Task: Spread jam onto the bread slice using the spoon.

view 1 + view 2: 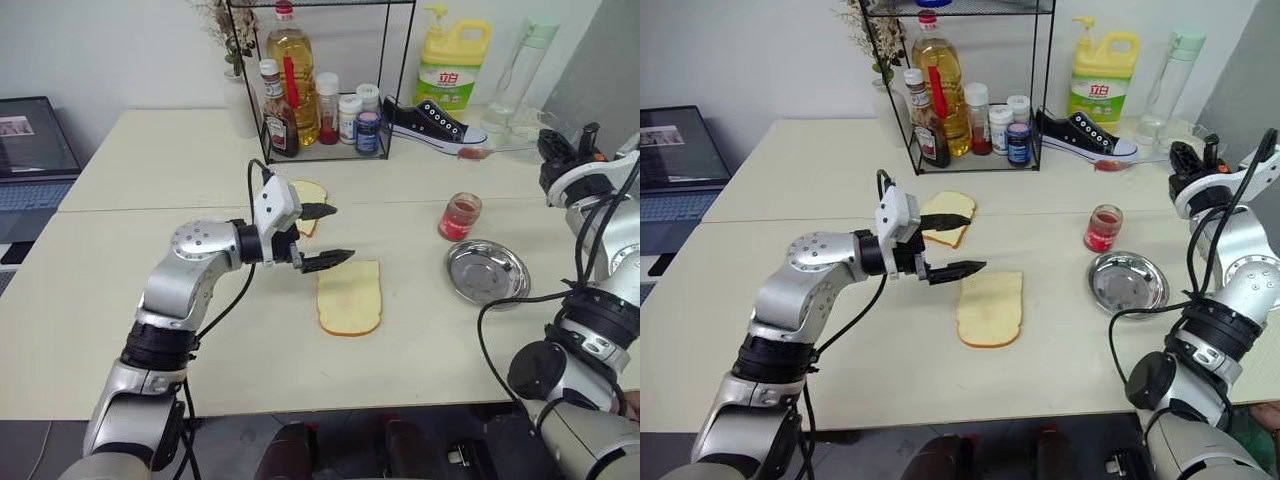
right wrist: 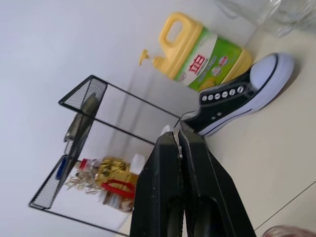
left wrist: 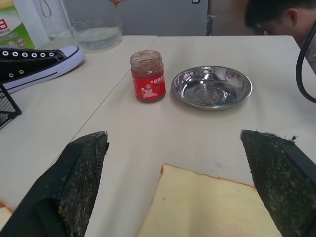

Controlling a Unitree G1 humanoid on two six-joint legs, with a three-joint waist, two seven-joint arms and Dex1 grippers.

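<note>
The soft, pale yellow bread slice point(image 1: 350, 297) with a thin tan crust lies flat on the smooth cream bench point(image 1: 120, 300), and the left gripper point(image 1: 326, 236) hangs well above it with its two rough black fingers point(image 3: 81, 173) spread wide and holding nothing. The shiny red jam point(image 1: 459, 219) sits in a small round glass jar, just beside a round steel dish point(image 1: 487, 271). The right gripper point(image 2: 178, 143) is squeezed tight on the thin silver spoon point(image 1: 1120, 163), whose red-smeared bowl pokes out over the bench near a black canvas shoe point(image 1: 432, 122)
</note>
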